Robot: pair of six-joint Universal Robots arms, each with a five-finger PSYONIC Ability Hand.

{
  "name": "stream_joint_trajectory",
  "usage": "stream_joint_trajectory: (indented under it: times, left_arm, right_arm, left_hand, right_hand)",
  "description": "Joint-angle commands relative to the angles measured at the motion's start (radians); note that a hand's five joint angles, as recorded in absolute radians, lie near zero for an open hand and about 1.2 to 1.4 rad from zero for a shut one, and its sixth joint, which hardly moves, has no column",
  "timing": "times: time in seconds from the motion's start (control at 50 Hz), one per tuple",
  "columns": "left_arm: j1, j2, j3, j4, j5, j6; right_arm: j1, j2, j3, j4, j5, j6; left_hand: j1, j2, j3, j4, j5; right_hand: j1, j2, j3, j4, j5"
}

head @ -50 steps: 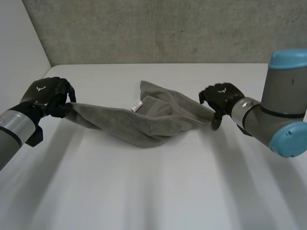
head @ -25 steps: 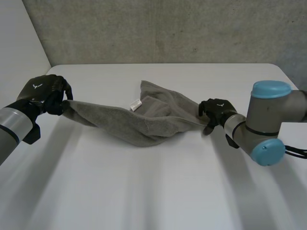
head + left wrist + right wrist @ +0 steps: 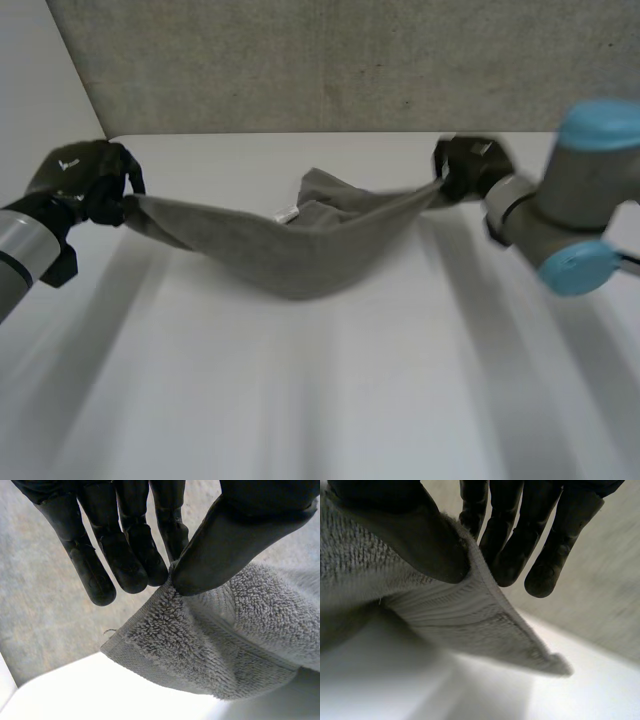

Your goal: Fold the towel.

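Left robot hand (image 3: 85,180) and right robot hand (image 3: 468,166) pinch opposite towel (image 3: 290,250) ends.

I see a plain grey terry towel (image 3: 290,255) with a small white label (image 3: 287,214); the left hand (image 3: 85,180) and right hand (image 3: 468,168) are black; the tabletop (image 3: 330,400) is white; the wall (image 3: 330,60) behind is mottled grey.
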Motion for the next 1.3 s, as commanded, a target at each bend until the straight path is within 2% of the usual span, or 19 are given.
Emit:
stream_joint_trajectory:
  times: [0.02, 0.2, 0.34, 0.5, 0.54, 0.6, 0.64, 0.66, 0.74, 0.8, 0.92, 1.06, 1.1, 1.12, 1.16, 1.18, 1.22, 1.24, 1.3]
  left_arm:
    - [0.003, 0.048, 0.095, -0.046, -0.001, -0.066]
    - [0.003, 0.145, 0.250, -0.074, 0.002, -0.194]
    - [0.005, 0.139, 0.310, -0.083, 0.002, -0.199]
    - [0.005, -0.039, 0.439, -0.084, -0.007, -0.185]
    - [0.002, -0.135, 0.512, -0.084, -0.009, -0.185]
    - [-0.009, -0.241, 0.612, -0.084, -0.010, -0.173]
    - [-0.012, -0.292, 0.667, -0.084, -0.010, -0.156]
    - [-0.012, -0.292, 0.667, -0.084, -0.010, -0.156]
    - [-0.035, -0.435, 0.860, -0.077, -0.032, -0.074]
    - [-0.050, -0.502, 0.995, -0.072, -0.065, -0.029]
    - [-0.058, -0.525, 1.169, -0.025, -0.136, -0.049]
    - [-0.055, -0.461, 1.128, 0.083, -0.156, -0.211]
    - [-0.052, -0.450, 1.088, 0.087, -0.155, -0.233]
    - [-0.049, -0.438, 1.037, 0.087, -0.152, -0.239]
    - [-0.046, -0.426, 0.978, 0.087, -0.136, -0.241]
    - [-0.046, -0.426, 0.977, 0.087, -0.136, -0.241]
    - [-0.035, -0.400, 0.829, 0.092, -0.072, -0.236]
    - [-0.035, -0.400, 0.828, 0.092, -0.072, -0.236]
    - [-0.006, -0.377, 0.672, 0.101, 0.016, -0.224]
  right_arm:
    - [-0.089, -0.307, 0.085, 0.031, -0.049, -0.049]
    - [-0.091, -0.548, 0.082, 0.212, -0.129, -0.211]
    - [-0.086, -0.544, 0.046, 0.277, -0.129, -0.293]
    - [-0.034, -0.331, -0.106, 0.287, -0.089, -0.405]
    - [-0.004, -0.218, -0.211, 0.287, -0.046, -0.455]
    - [0.013, -0.157, -0.273, 0.287, -0.020, -0.482]
    - [0.045, -0.038, -0.422, 0.278, 0.021, -0.533]
    - [0.046, -0.038, -0.423, 0.278, 0.021, -0.534]
    - [0.061, 0.130, -0.686, 0.257, 0.035, -0.584]
    - [0.061, 0.200, -0.826, 0.185, 0.032, -0.575]
    - [0.072, 0.147, -0.810, -0.039, 0.031, -0.471]
    - [0.070, 0.077, -0.731, -0.081, -0.003, -0.403]
    - [0.070, 0.057, -0.695, -0.015, -0.072, -0.403]
    - [0.070, 0.057, -0.695, -0.015, -0.072, -0.403]
    - [0.064, 0.062, -0.669, 0.126, -0.167, -0.406]
    - [0.064, 0.062, -0.669, 0.126, -0.167, -0.406]
    - [0.062, 0.079, -0.647, 0.282, -0.219, -0.425]
    - [0.062, 0.079, -0.647, 0.283, -0.219, -0.425]
    - [0.062, 0.105, -0.604, 0.426, -0.226, -0.501]
  left_hand:
    - [0.119, 0.049, 0.051, 0.037, 0.065]
    - [0.119, 0.049, 0.051, 0.037, 0.065]
    - [0.119, 0.049, 0.051, 0.037, 0.065]
    - [0.119, 0.049, 0.051, 0.037, 0.065]
    - [0.119, 0.049, 0.051, 0.037, 0.065]
    - [0.119, 0.049, 0.051, 0.037, 0.065]
    - [0.119, 0.049, 0.051, 0.037, 0.065]
    - [0.119, 0.049, 0.051, 0.037, 0.065]
    - [0.119, 0.049, 0.051, 0.037, 0.065]
    - [0.119, 0.049, 0.051, 0.037, 0.065]
    - [0.119, 0.049, 0.051, 0.037, 0.065]
    - [0.119, 0.049, 0.051, 0.037, 0.065]
    - [0.119, 0.049, 0.051, 0.037, 0.065]
    - [0.119, 0.049, 0.051, 0.037, 0.065]
    - [0.119, 0.049, 0.051, 0.037, 0.065]
    - [0.119, 0.049, 0.051, 0.037, 0.065]
    - [0.119, 0.049, 0.051, 0.037, 0.065]
    - [0.119, 0.049, 0.051, 0.037, 0.065]
    - [0.119, 0.049, 0.051, 0.037, 0.065]
  right_hand:
    - [0.065, 0.071, 0.072, 0.059, 0.056]
    - [0.065, 0.071, 0.072, 0.059, 0.056]
    - [0.065, 0.071, 0.072, 0.059, 0.056]
    - [0.065, 0.071, 0.072, 0.059, 0.056]
    - [0.065, 0.071, 0.072, 0.059, 0.056]
    - [0.065, 0.071, 0.072, 0.059, 0.056]
    - [0.065, 0.071, 0.072, 0.059, 0.056]
    - [0.065, 0.071, 0.072, 0.059, 0.056]
    - [0.065, 0.071, 0.072, 0.059, 0.056]
    - [0.065, 0.071, 0.072, 0.059, 0.056]
    - [0.065, 0.071, 0.072, 0.059, 0.056]
    - [0.065, 0.071, 0.072, 0.059, 0.056]
    - [0.065, 0.071, 0.072, 0.059, 0.056]
    - [0.065, 0.071, 0.072, 0.059, 0.056]
    - [0.065, 0.071, 0.072, 0.059, 0.056]
    - [0.065, 0.071, 0.072, 0.059, 0.056]
    - [0.065, 0.071, 0.072, 0.059, 0.056]
    - [0.065, 0.071, 0.072, 0.059, 0.056]
    - [0.065, 0.071, 0.072, 0.059, 0.056]
